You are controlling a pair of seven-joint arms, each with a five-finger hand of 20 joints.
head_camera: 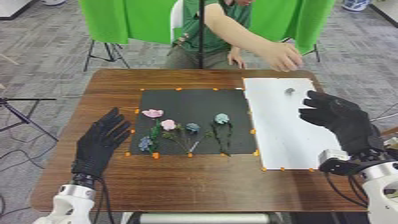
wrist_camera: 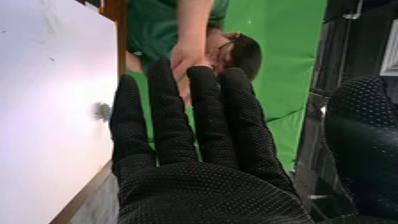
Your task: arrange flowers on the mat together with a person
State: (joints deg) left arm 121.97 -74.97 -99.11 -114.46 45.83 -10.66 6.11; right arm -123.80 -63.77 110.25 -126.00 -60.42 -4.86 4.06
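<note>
Several flowers point(head_camera: 222, 118) lie on the dark mat point(head_camera: 195, 102); one small bloom point(head_camera: 290, 91) sits on the white sheet point(head_camera: 293, 132). The right hand point(head_camera: 338, 116) and left hand point(head_camera: 96, 145) have straight, empty fingers. I'd let the person's hand point(head_camera: 282, 55) draw away, then lower the right one and pinch gently.

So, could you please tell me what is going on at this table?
A robot and a person seem to be arranging flowers together. The robot's right hand is open by the white mat, its left hand open beside the black mat; neither holds anything. The person's hand is held out near the white mat's far edge. One small flower is on the white mat; pink flowers and bluish flowers lie on the black.
</note>
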